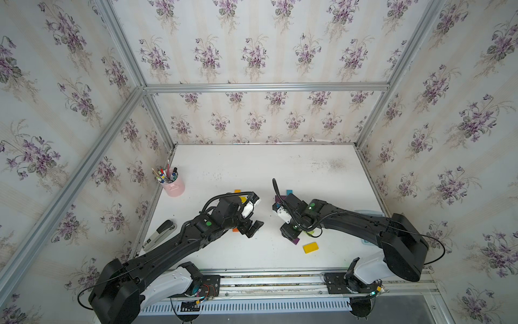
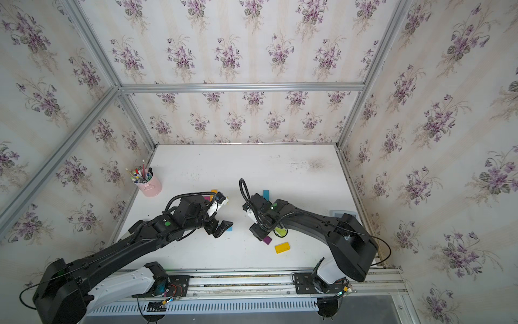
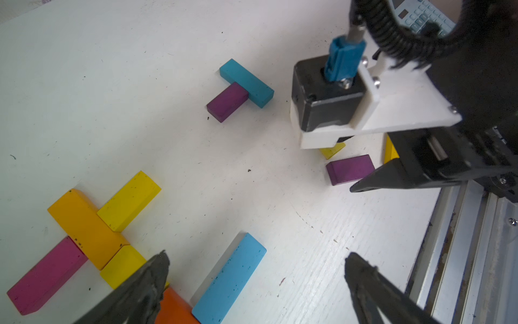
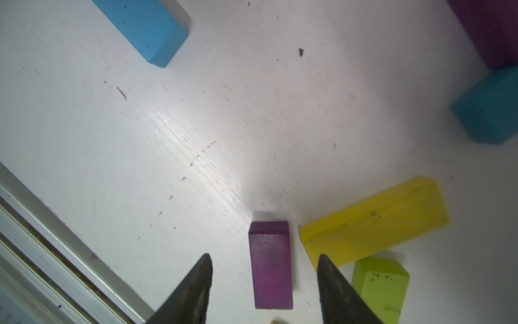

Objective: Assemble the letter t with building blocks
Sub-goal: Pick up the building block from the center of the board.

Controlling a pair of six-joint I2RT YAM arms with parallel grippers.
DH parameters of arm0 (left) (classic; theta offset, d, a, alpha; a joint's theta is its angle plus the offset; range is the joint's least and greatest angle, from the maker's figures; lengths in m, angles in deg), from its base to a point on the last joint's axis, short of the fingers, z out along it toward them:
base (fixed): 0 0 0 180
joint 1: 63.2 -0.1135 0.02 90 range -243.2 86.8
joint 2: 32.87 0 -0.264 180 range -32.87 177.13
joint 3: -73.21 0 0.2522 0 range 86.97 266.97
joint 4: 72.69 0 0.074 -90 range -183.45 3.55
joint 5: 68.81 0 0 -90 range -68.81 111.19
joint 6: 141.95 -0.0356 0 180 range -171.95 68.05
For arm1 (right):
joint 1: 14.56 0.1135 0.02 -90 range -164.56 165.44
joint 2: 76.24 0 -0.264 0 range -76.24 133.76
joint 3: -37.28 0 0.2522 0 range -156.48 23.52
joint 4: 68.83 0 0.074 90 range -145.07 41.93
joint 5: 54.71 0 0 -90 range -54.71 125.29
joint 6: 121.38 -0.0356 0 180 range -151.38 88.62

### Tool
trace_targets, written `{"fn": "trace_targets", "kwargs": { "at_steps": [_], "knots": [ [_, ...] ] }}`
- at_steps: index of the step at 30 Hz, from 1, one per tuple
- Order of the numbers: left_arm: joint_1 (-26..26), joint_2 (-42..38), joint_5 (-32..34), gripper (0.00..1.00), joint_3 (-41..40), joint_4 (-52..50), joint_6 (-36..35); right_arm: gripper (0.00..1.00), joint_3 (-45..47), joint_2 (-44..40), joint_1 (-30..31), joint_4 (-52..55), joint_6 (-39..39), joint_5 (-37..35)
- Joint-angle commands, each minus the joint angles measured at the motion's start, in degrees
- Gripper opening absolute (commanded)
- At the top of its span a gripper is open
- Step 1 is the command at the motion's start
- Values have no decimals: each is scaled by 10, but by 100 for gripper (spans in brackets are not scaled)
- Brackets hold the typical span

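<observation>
In the left wrist view a cross of building blocks lies flat: a long orange-yellow block (image 3: 84,227) with a pink block (image 3: 44,276) and a yellow block (image 3: 129,200) at its sides. A short yellow block (image 3: 122,266) and an orange one (image 3: 173,308) continue its line. A light blue block (image 3: 229,277) touches the orange one. My left gripper (image 3: 257,254) hangs open well above the light blue block. My right gripper (image 4: 264,255) is open astride a small purple block (image 4: 270,263), with a gap on each side. A yellow block (image 4: 372,221) and a lime block (image 4: 378,286) lie close by.
A teal block (image 3: 246,82) and a purple block (image 3: 228,101) form a small T apart from the rest. A pink pen cup (image 1: 174,185) and a stapler (image 1: 159,234) stand at the table's left. A calculator (image 2: 340,214) lies under the right arm. Another yellow block (image 1: 310,247) lies near the front rail.
</observation>
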Motion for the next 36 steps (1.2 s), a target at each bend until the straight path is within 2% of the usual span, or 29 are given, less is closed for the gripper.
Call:
{"fn": "trace_targets", "kwargs": {
  "at_steps": [1, 7, 14, 25, 32, 36],
  "knots": [
    [0, 2, -13, 100, 3, 12, 5, 61, -2, 3, 12, 7, -52, -60],
    [1, -4, -13, 100, -3, 11, 8, 59, -44, 79, 15, 24, -114, -31],
    [0, -13, -8, 100, -4, 12, 7, 59, 19, 8, 17, 1, -181, -62],
    [0, -16, -15, 100, -4, 7, 13, 59, 73, 2, 17, -28, -190, -58],
    [0, -14, -14, 100, 2, 5, 16, 48, 81, 3, 18, -52, -180, -46],
    [0, -11, -12, 100, 6, 3, 16, 46, 85, 10, 22, -62, -179, -45]
  ]
}}
